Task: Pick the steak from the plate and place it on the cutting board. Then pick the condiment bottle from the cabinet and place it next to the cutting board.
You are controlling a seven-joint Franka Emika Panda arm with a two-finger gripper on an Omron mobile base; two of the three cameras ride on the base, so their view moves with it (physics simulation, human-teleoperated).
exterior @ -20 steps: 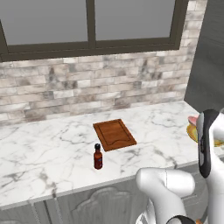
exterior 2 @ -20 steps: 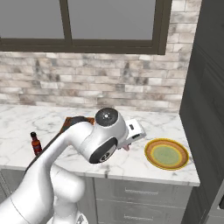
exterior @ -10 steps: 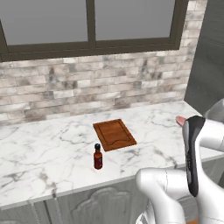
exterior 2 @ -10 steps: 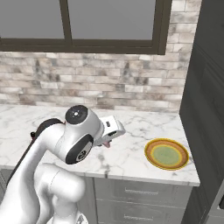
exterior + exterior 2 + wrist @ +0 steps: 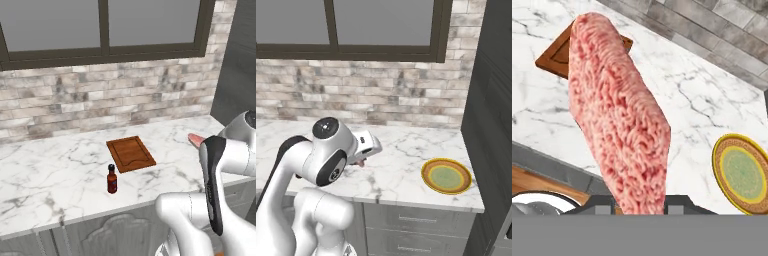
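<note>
The steak (image 5: 617, 115), a pink slab, juts out sideways from between my fingers and is large in the hand view; its tip (image 5: 196, 140) pokes out beside the arm. My gripper (image 5: 639, 202) is shut on it, above the marble counter between plate and board, also seen as gripper (image 5: 363, 156). The plate (image 5: 446, 176), yellow-rimmed with a green centre, lies bare at the counter's right end, and the plate (image 5: 743, 172) sits at the hand view's right. The cutting board (image 5: 131, 152) lies mid-counter, its corner as cutting board (image 5: 554, 55). The condiment bottle (image 5: 112, 179) stands upright just front-left of the board.
A marble counter (image 5: 55, 175) runs under a brick wall and a window (image 5: 102, 25). A tall dark grey unit (image 5: 491, 100) bounds the counter on the right. Grey drawers (image 5: 411, 220) sit below the counter's front edge.
The arm has swung left, carrying the steak away from the plate and out over the counter towards the board. The plate, board and bottle have stayed put.
</note>
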